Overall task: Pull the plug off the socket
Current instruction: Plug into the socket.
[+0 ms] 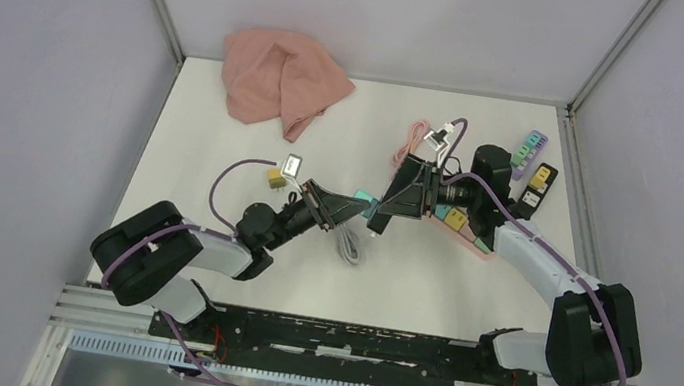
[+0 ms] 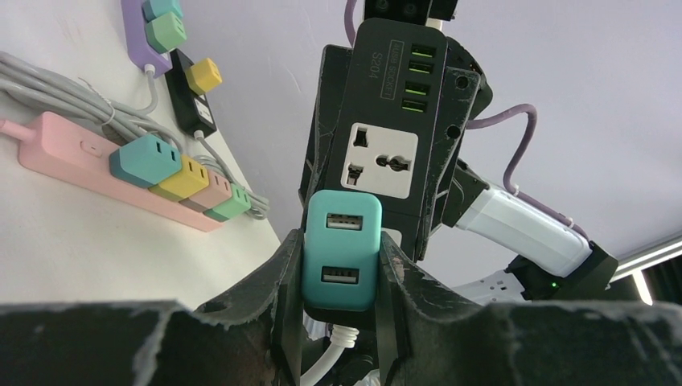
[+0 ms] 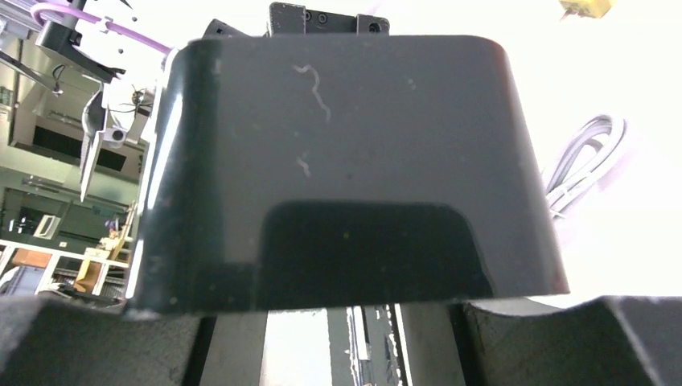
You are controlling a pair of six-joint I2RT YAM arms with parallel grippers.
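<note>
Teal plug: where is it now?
Left wrist view, centre: the teal plug sits clamped in the left hand, butted against the black socket block held by the right hand.

Table centre: socket block [image 1: 411,188] in the right gripper [image 1: 395,201]. The plug [image 1: 360,199] sits at the block's left end, between the left gripper [image 1: 351,204] fingers [image 2: 288,277]. Cable bundle [image 1: 348,246] lies on the table just in front of the plug. Small adapter [image 1: 275,179] to the left. Cloth [image 1: 278,83] at the far-left corner. Long power strip [image 1: 462,226] right of the block, under the right arm. Two short strips [image 1: 529,149] side by side at the far-right edge.
</note>
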